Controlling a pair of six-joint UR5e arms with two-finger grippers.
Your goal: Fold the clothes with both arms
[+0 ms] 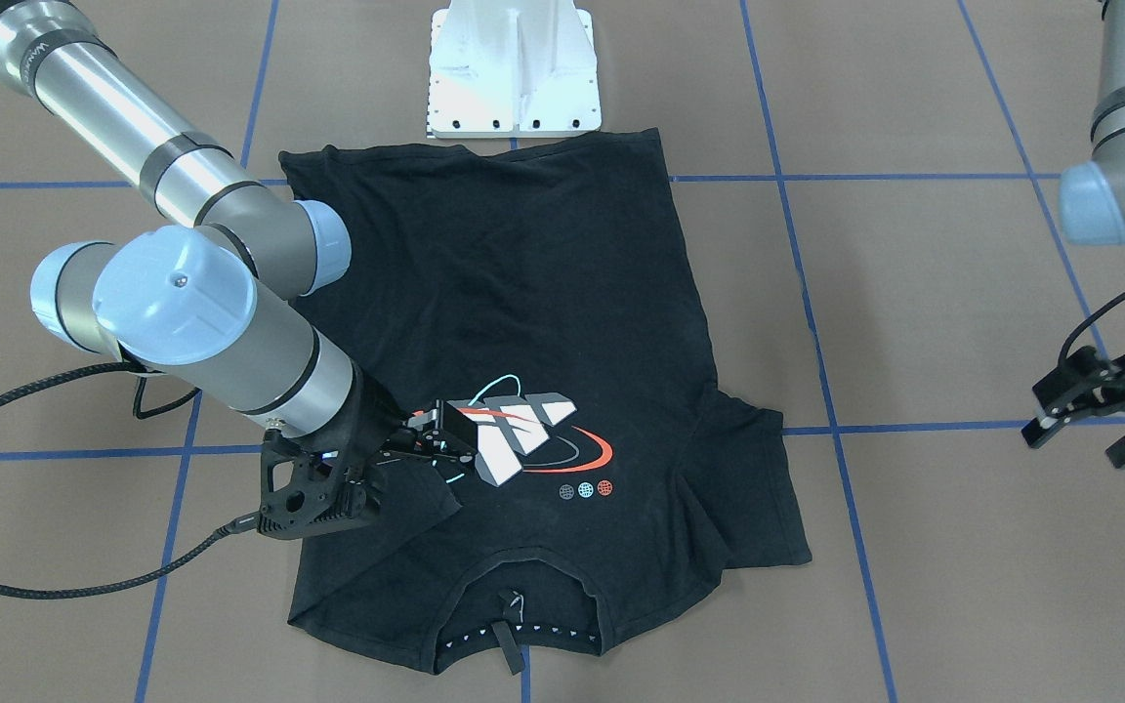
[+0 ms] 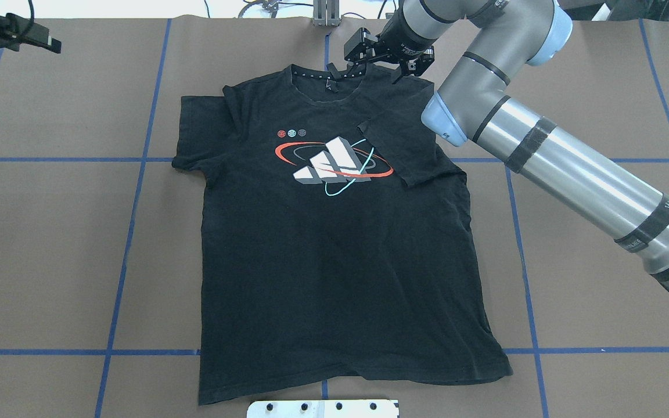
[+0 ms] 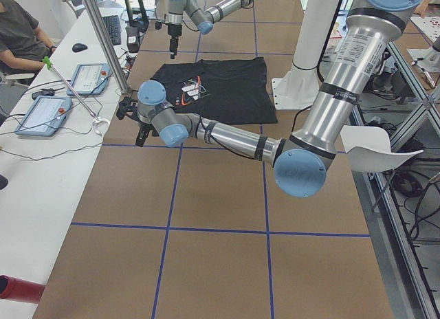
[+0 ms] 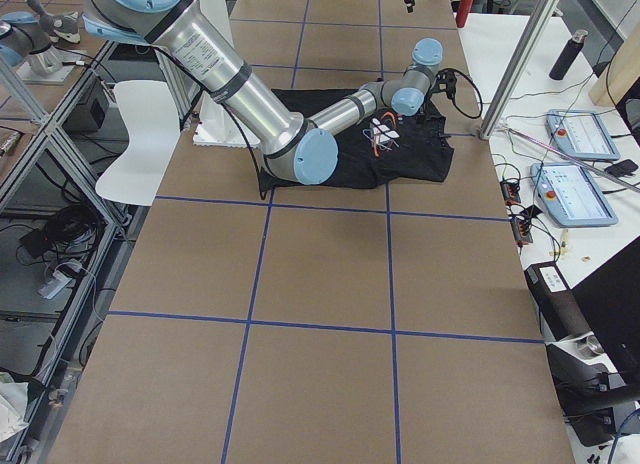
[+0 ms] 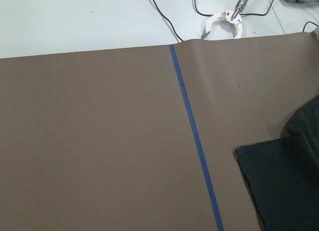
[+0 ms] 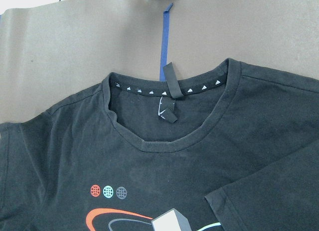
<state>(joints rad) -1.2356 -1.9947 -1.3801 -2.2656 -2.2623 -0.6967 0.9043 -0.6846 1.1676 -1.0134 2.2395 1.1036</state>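
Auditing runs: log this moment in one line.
shirt flat | one sleeve folded in | right tool open near collar | left tool open, aside

Bare table (image 2: 50, 249) lay free on both sides of the T-shirt (image 2: 334, 261). The right arm (image 2: 543, 151) slanted in over the shirt's right shoulder, its gripper (image 1: 440, 439) well above the folded sleeve, barring that side. The left gripper (image 1: 1095, 420) hung well apart. A white base block (image 2: 323, 408) sat just beside the hem.
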